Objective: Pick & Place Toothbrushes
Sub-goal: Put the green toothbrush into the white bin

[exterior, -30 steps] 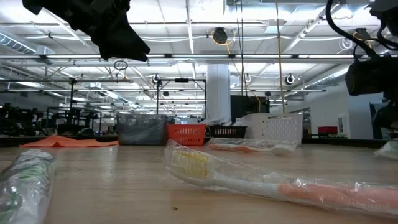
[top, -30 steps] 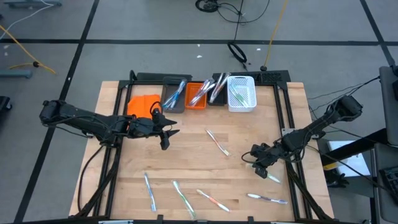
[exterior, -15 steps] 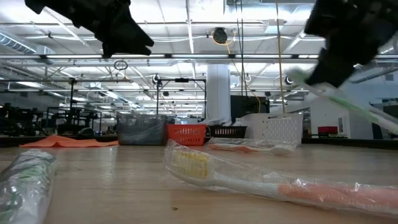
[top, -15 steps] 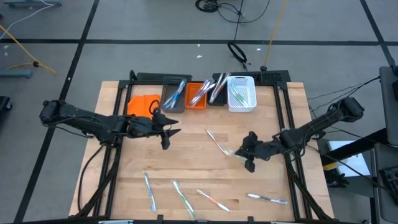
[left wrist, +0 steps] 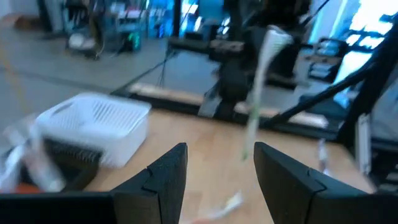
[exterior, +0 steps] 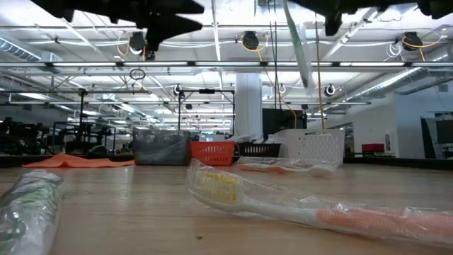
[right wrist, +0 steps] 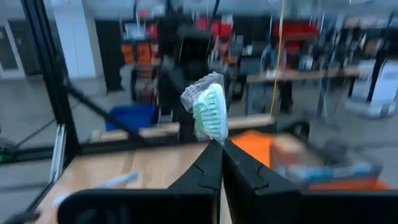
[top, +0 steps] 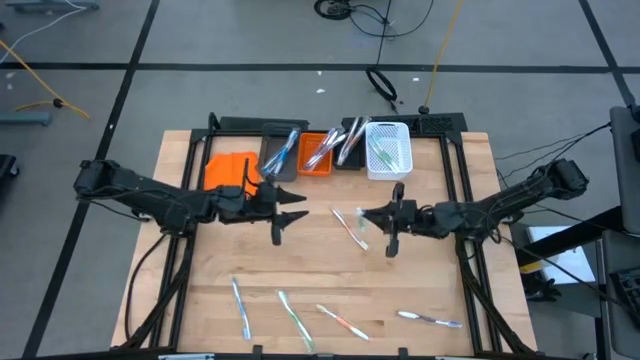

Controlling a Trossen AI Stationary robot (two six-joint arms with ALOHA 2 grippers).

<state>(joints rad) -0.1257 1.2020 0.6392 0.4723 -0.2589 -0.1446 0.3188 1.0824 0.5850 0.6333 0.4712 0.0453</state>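
Observation:
My right gripper (top: 368,214) hangs above the middle of the table, shut on a wrapped toothbrush with green bristles (right wrist: 206,114). That toothbrush also shows in the left wrist view (left wrist: 256,93) and in the low view (exterior: 296,44). My left gripper (top: 300,207) is open and empty, level, a short way to the table's left of it, facing it. One toothbrush (top: 350,228) lies flat on the table between the two grippers. Several more (top: 293,318) lie along the near edge. Others stick out of the bins at the far edge. My right gripper pinches the toothbrush between its two fingers (right wrist: 208,163) just below the bristle head (right wrist: 209,134). The fingers come level from the table's right and lie across the stick. The toothbrush is lifted clear and stands nearly upright, its handle (left wrist: 247,140) hanging below the fingers.
A grey bin (top: 279,160), an orange bin (top: 318,158), a black bin (top: 350,150) and a white mesh bin (top: 388,152) stand in a row at the far edge. An orange cloth (top: 226,168) lies to their left. Bare wood shows mid-table.
My right gripper has moved from the table's right near part up and toward the left and far side, to the middle, turning as it went. It has carried the toothbrush clear of the table. My left gripper has shifted a little to the right, toward it.

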